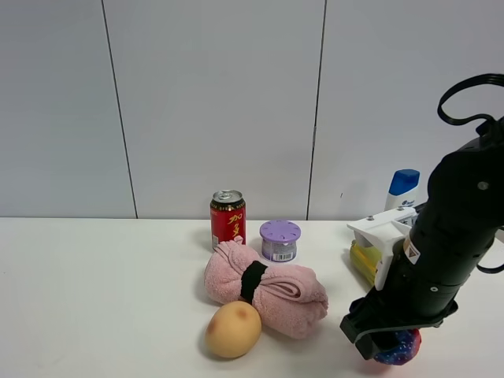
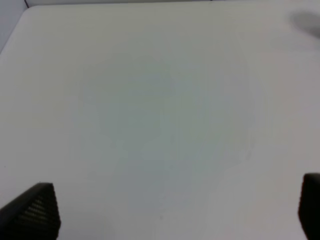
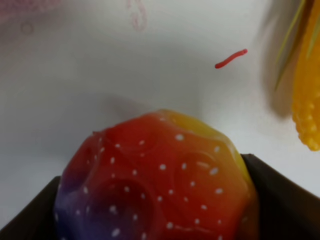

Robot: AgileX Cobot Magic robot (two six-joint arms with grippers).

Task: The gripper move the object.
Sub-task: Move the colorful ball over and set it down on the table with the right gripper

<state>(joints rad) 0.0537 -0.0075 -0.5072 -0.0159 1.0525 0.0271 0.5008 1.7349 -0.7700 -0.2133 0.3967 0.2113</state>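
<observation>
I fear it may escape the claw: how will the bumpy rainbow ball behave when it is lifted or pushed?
Likely to roll if released: the rainbow ball is round, with no flat base. Its dimpled surface should give the right gripper some grip, though the curved sides might slip between the dark fingers. It looks small, so it is probably light.

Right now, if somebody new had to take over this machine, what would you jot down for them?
Left gripper: open and empty, over bare table; it does not show in the high view.
Right gripper: shut on the rainbow ball, one finger against each side.
Ball's place: lower right of the high view, to the right of the pink towel and the tan egg. Whether it is lifted off the table cannot be told.
Done: the ball is grasped.
Left: carry it to its new spot and let go.
</observation>
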